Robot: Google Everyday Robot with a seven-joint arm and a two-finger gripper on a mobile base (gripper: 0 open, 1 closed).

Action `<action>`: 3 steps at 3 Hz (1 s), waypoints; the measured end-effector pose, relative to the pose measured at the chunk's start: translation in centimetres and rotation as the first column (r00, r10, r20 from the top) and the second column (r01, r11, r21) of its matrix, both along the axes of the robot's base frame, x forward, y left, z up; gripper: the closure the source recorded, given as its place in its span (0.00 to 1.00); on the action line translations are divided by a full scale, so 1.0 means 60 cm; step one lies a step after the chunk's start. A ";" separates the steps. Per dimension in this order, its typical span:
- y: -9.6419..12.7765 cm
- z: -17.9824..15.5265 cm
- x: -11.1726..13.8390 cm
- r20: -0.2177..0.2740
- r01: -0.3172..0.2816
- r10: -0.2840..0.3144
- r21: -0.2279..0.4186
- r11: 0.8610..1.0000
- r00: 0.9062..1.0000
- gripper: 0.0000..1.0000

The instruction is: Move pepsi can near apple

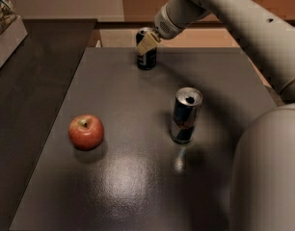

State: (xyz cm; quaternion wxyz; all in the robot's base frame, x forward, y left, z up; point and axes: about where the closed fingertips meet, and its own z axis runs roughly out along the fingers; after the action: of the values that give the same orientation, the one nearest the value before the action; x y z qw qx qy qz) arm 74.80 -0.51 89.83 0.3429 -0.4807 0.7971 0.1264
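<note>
The pepsi can (146,57), short and dark with a silver top, stands upright at the far edge of the dark table (128,177). My gripper (147,42) reaches in from the upper right and sits at the can's top, overlapping its upper half. The red apple (86,132) rests on the table's left side, well in front of the pepsi can and apart from it.
A taller, slimmer blue-and-silver can (186,115) stands open-topped right of the table's middle, between the pepsi can and the front. My arm (234,13) spans the upper right. A box (5,28) sits on the counter at the far left.
</note>
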 end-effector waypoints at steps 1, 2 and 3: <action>0.006 0.010 -0.005 0.005 -0.021 0.021 0.016 1.000 1.000 0.64; 0.008 0.036 -0.035 0.016 -0.079 0.078 0.026 0.997 0.997 0.87; 0.005 0.066 -0.086 0.020 -0.172 0.172 0.007 0.985 0.985 1.00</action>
State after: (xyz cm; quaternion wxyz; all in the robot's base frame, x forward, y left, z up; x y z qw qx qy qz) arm 69.64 -0.20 93.82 0.3404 -0.5473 0.7488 0.1546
